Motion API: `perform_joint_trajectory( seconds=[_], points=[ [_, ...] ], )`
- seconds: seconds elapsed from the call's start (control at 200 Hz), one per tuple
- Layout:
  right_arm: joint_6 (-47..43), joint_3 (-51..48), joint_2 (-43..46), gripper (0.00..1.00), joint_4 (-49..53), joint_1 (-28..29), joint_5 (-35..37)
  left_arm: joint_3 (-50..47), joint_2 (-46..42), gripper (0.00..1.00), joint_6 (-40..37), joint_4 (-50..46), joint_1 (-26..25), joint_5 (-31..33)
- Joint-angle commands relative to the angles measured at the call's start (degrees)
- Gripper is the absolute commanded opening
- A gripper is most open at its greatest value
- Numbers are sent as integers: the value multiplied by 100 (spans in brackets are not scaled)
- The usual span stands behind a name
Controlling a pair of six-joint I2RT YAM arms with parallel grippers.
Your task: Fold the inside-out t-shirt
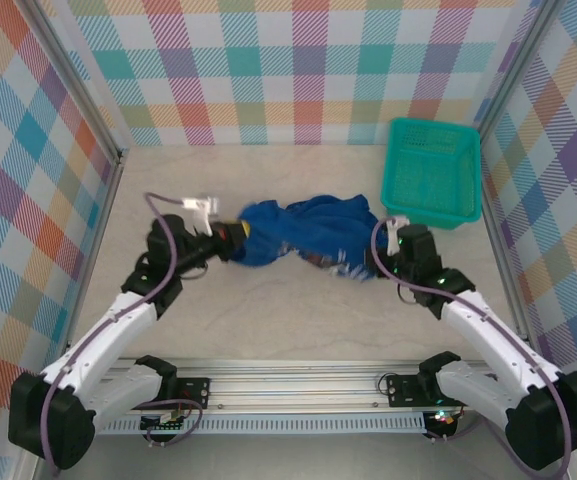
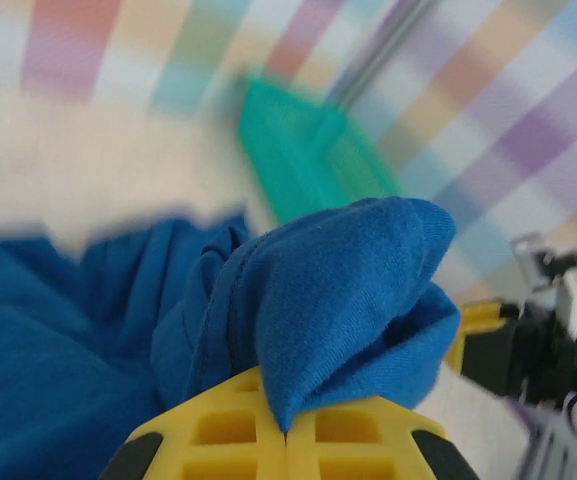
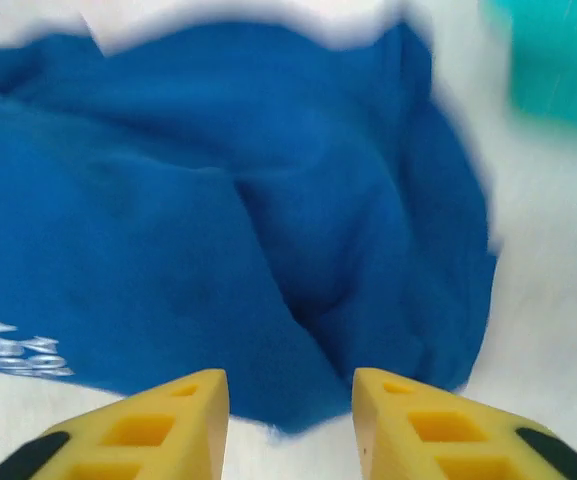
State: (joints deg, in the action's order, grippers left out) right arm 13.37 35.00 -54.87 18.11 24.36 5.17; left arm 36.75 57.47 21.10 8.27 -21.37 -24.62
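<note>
T-shirt (image 1: 298, 235) lay bunched beside basket (image 1: 433, 170); L gripper (image 2: 286, 430) pinched shut on a fold, R gripper (image 3: 290, 410) stood part-open, empty; risk was a one-sided pull wadding cloth tighter.

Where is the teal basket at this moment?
In the top view the teal basket sits at the far right of the table, near the right wall, just beyond the right end of the blue t-shirt.

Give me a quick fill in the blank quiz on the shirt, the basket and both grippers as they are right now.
1. The left gripper is ____ on the blue t-shirt.
2. The right gripper has its jaws ____, with the t-shirt ahead of them.
3. The teal basket sits on the robot's far ____ side.
Missing words: shut; open; right.
</note>
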Motion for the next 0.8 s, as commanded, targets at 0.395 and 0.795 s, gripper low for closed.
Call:
perform_joint_trajectory(
  seconds=[0.395, 0.795],
  points=[
    [181, 1498, -2905, 56, -1270, 1316, -1165, -1165, -181, 12, 161, -1649, -295, 926],
    [74, 2283, -4200, 58, -560, 1361, -889, -505, -660, 72, 144, -2369, -428, 1601]
  ],
)
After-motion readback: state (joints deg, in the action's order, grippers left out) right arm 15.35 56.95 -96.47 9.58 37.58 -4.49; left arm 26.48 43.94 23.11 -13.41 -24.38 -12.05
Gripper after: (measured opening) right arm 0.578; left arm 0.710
